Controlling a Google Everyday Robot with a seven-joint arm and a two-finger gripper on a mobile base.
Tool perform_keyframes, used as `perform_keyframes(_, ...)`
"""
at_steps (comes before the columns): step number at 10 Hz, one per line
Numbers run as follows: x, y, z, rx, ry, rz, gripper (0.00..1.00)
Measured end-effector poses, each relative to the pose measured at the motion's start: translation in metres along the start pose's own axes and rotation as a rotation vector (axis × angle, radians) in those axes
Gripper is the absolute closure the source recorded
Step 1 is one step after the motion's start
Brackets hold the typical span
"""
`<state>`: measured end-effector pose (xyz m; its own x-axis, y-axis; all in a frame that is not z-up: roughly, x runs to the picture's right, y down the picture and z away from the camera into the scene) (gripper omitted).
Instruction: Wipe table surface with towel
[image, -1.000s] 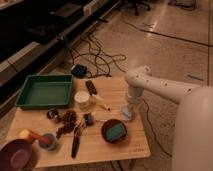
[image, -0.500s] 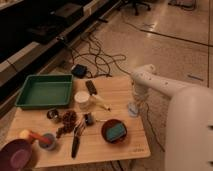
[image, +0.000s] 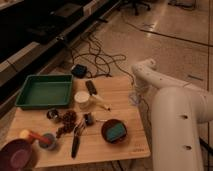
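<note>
While my gripper (image: 136, 91) hangs over the towel (image: 133, 99) at the table surface's (image: 117, 87) right edge, I cannot tell its grip. Risks: the cloth drags off the edge; a leftward sweep strikes the white cup (image: 82, 99).

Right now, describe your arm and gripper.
The arm is white, built of thick rounded tubes with a bulbous joint and small dark dots along its near segment. The gripper, at the right edge of the table, looks pale too. No cables show on either.
</note>
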<state>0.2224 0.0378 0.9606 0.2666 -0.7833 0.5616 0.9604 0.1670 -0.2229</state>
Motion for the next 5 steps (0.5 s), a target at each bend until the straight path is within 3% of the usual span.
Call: perform_keyframes(5, -0.003, -0.081, -0.003, 0.116, 0.022, -0.091, 1.0)
